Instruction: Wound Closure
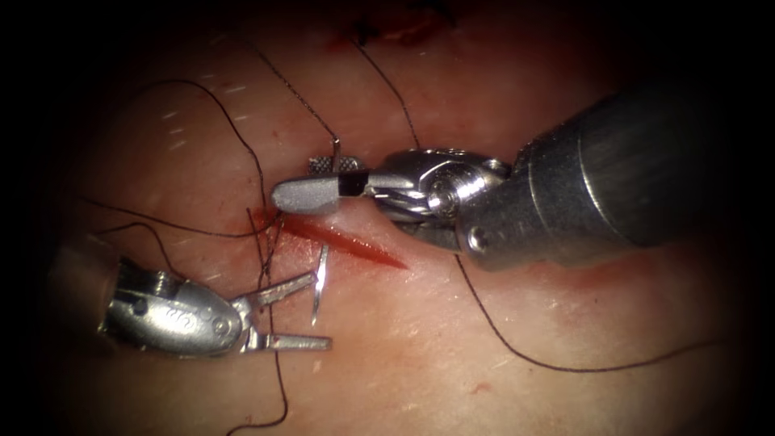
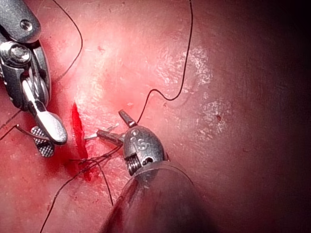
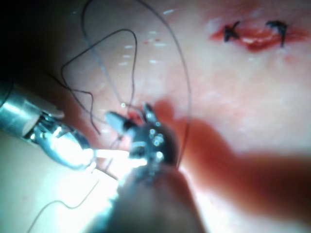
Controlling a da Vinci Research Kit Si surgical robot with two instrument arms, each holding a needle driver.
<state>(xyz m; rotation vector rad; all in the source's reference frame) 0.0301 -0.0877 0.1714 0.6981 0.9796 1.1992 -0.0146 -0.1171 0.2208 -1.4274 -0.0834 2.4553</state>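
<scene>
Here left tool (image 1: 300,311) agape, empty, needle (image 1: 320,278) between jaws; right tool (image 1: 323,182) agape; right wrist view adds stitches (image 3: 232,32).

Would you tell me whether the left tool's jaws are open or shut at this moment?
Open. In the endoscope view the left tool has its two jaws spread in a V, the needle standing between them, ungripped.

Your tissue (image 1: 452,355) carries everything here: a pale slab with an open red cut (image 1: 347,241) running slantwise across it. Dark thread (image 1: 533,355) lies in loose loops on its surface on both sides of the cut. The needle (image 1: 320,284) sits just below the cut, near its middle. Red fluid (image 1: 278,220) stains the cut's left end, and farther up you have a stitched stretch (image 3: 255,35).
</scene>
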